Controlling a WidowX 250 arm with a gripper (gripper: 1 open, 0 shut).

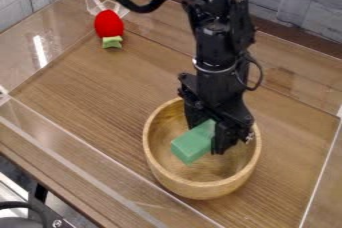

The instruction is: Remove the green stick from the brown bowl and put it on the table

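Observation:
The green stick (191, 146), a flat green block, hangs tilted inside the brown bowl (199, 179), just above its floor. My gripper (214, 135) points straight down into the bowl and is shut on the stick's upper right end. The black fingers (235, 132) cover that end of the stick. The bowl, round and light tan, rests on the glossy wood-grain table (94, 92) near the front.
A small red toy with a green base (108, 25) sits at the back left of the table. Clear plastic walls (40, 32) edge the tabletop on the left, front and right. My dark arm (214, 22) rises from the bowl toward the top of the view.

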